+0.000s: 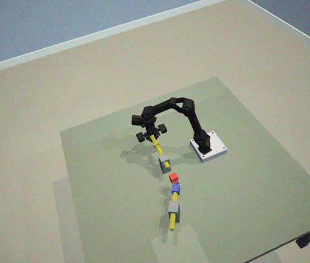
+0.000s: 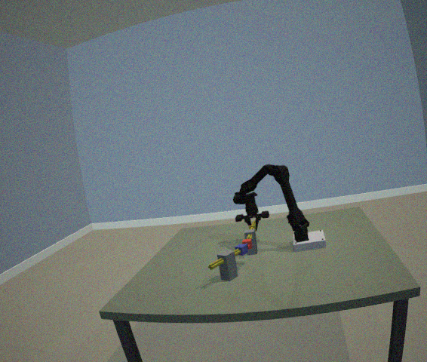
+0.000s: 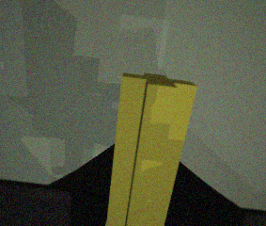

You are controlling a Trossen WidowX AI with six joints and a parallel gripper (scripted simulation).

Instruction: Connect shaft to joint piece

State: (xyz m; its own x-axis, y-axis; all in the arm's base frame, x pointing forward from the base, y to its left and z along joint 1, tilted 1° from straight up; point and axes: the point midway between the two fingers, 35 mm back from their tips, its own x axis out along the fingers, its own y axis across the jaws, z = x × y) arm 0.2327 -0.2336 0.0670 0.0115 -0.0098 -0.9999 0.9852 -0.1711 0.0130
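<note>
My gripper point(image 1: 151, 137) point(image 2: 252, 222) is shut on the far end of the second yellow shaft point(image 1: 157, 146) point(image 3: 151, 151), which runs through a grey block point(image 1: 162, 163) point(image 2: 250, 241). In the wrist view the shaft fills the middle between the dark fingers. The shaft's near tip shows just past the block, a short way from the red joint piece point(image 1: 173, 177) point(image 2: 247, 242). The red piece hangs on a blue hinge part point(image 1: 175, 188) point(image 2: 239, 249) on the first yellow shaft point(image 1: 172, 221) point(image 2: 216, 264), which is fixed in another grey block point(image 1: 173, 207) point(image 2: 228, 265).
The arm's white base plate point(image 1: 216, 147) point(image 2: 314, 240) stands to the right of the blocks on the green table point(image 1: 248, 181) point(image 2: 323, 280). The table's edges are well away from the parts.
</note>
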